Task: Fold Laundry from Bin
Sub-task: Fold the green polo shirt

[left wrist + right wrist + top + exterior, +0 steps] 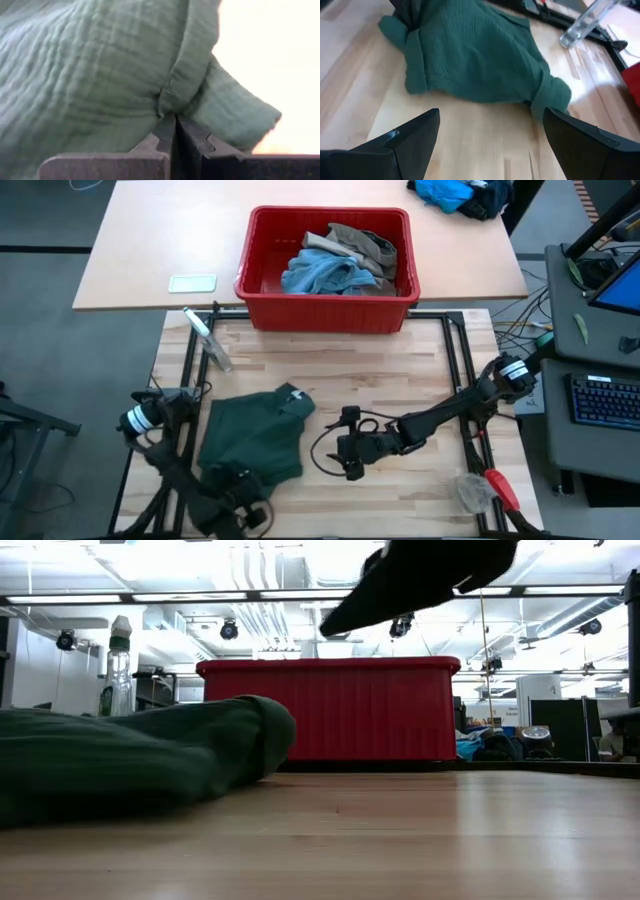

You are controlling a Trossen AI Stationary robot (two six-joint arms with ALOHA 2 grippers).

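Although the dark green shorts (252,442) are out of the red bin (327,310) and spread on the wooden table (400,370), just in front of the bin and toward the left arm's side, the job looks barely begun: the shorts lie rumpled and not yet folded, and the bin holds a light blue denim piece (320,273) and a khaki piece (365,243) heaped together. The left gripper (175,120) is at the edge of the shorts farthest from the bin, its fingers pressed together on a fold of the green hem. The right gripper (490,135) hovers over bare wood beside the shorts, on the side away from the left arm, fingers spread wide and holding nothing. My judgement is that one garment is staged for folding and the rest are waiting. The high view alone gives the layout: the bin's contents, both arms, a clear bottle (207,338) standing near the bin's front corner. The left wrist view alone shows the pinch itself, which the high view hides under the arm. The right wrist view shows the shorts' cuffs and waistband wrinkles. The low view shows only how thickly the cloth bunches before the bin's front wall, and nothing inside the bin.
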